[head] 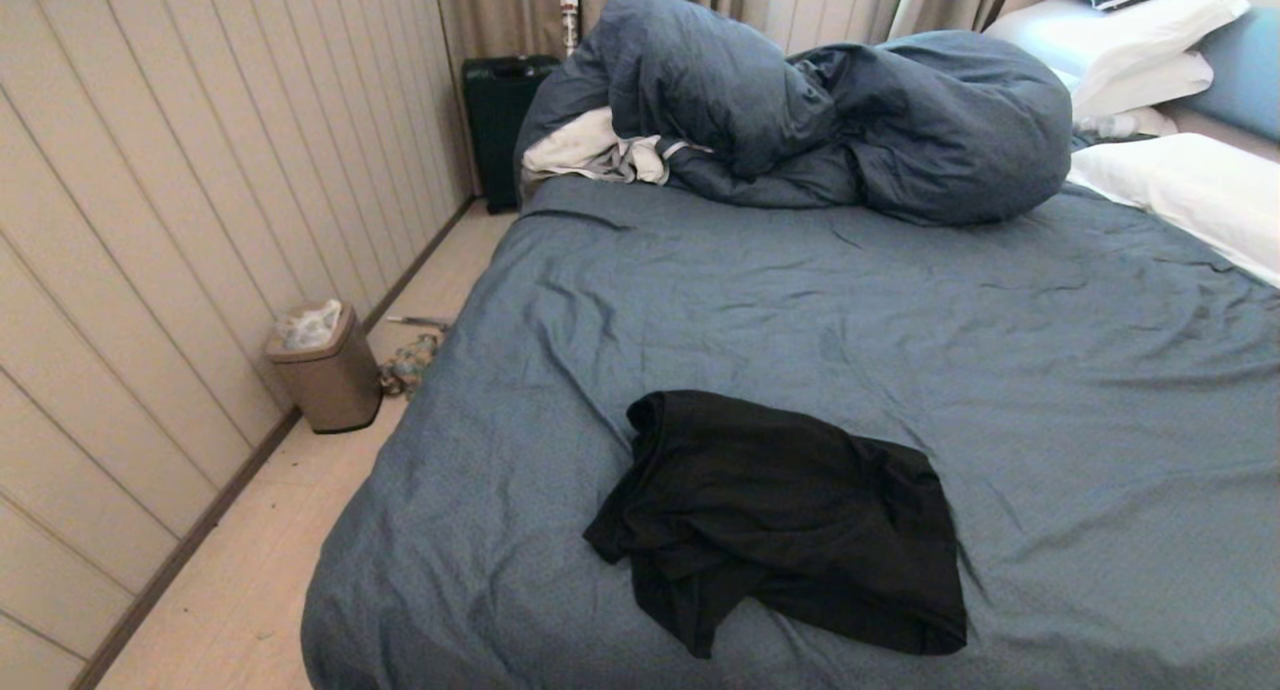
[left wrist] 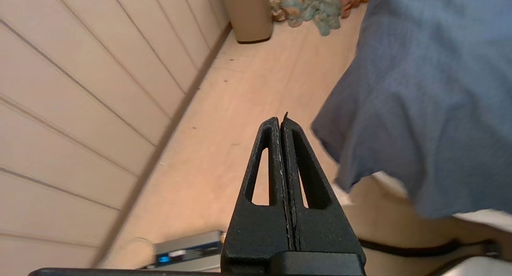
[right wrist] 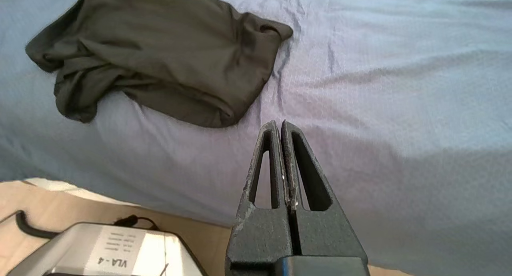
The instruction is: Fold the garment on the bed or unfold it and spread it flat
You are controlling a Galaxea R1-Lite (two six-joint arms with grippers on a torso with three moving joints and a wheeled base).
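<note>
The garment [head: 790,515], a black T-shirt, lies crumpled in a loose heap near the front edge of the bed [head: 900,300]; its print is hidden. In the right wrist view the garment [right wrist: 160,56] rests on the slate-blue sheet, and my right gripper [right wrist: 281,124] hovers shut and empty over the bed's near edge, a short way off the shirt. My left gripper [left wrist: 281,119] is shut and empty, low beside the bed's hanging sheet [left wrist: 432,92], over the wooden floor. Neither arm shows in the head view.
A puffy slate-blue duvet [head: 820,110] is heaped at the far side, a white-grey cloth [head: 595,150] beside it. White pillows [head: 1180,185] lie at the right. A beige bin [head: 325,365] and a coloured rag [head: 410,362] sit on the floor by the panelled wall.
</note>
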